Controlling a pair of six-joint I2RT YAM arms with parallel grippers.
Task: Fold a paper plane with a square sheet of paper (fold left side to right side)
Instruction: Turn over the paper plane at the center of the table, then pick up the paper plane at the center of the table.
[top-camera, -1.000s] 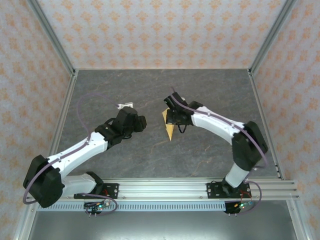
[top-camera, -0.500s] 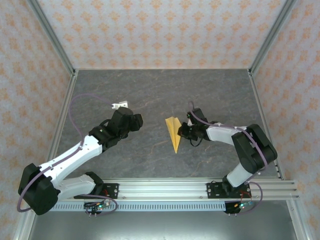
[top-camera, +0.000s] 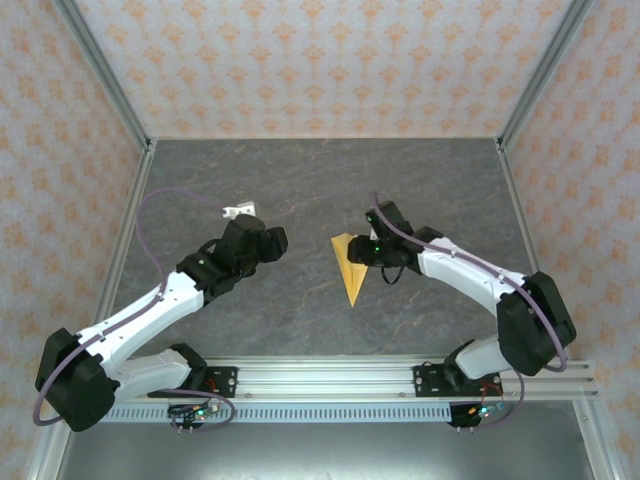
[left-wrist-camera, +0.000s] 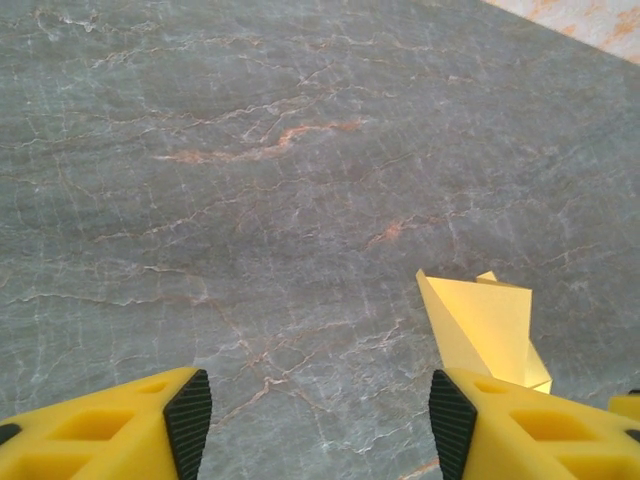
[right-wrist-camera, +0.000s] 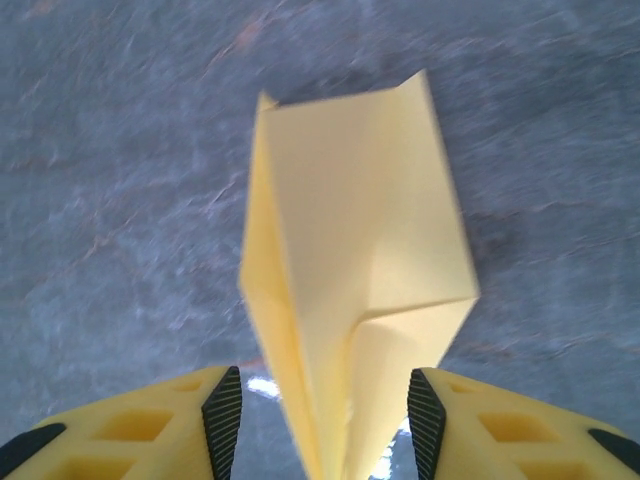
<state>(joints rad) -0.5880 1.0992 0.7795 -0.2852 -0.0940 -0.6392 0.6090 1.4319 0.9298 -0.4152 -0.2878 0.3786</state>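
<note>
The square sheet of paper shows as a folded yellow-orange dart, the paper plane (top-camera: 348, 266), lying mid-table with its point toward the near edge. My right gripper (top-camera: 366, 250) is at the plane's wide end, just to its right. In the right wrist view the plane (right-wrist-camera: 350, 230) runs up between the open right gripper (right-wrist-camera: 325, 415), with a gap to each black pad. My left gripper (top-camera: 272, 240) stands well left of the plane and is open (left-wrist-camera: 320, 410) over bare table. The plane's edge (left-wrist-camera: 480, 325) shows beside its right finger.
The grey marbled tabletop (top-camera: 300, 180) is bounded by patterned walls and aluminium posts (top-camera: 105, 75). A small white clip (top-camera: 240, 211) sits on the left arm's cable behind the left gripper. The arms' mounting rail (top-camera: 330, 378) runs along the near edge.
My right gripper opened and let go of the paper plane, which went from held off the table to lying on it. The left gripper drew back slightly to the left and widened.
</note>
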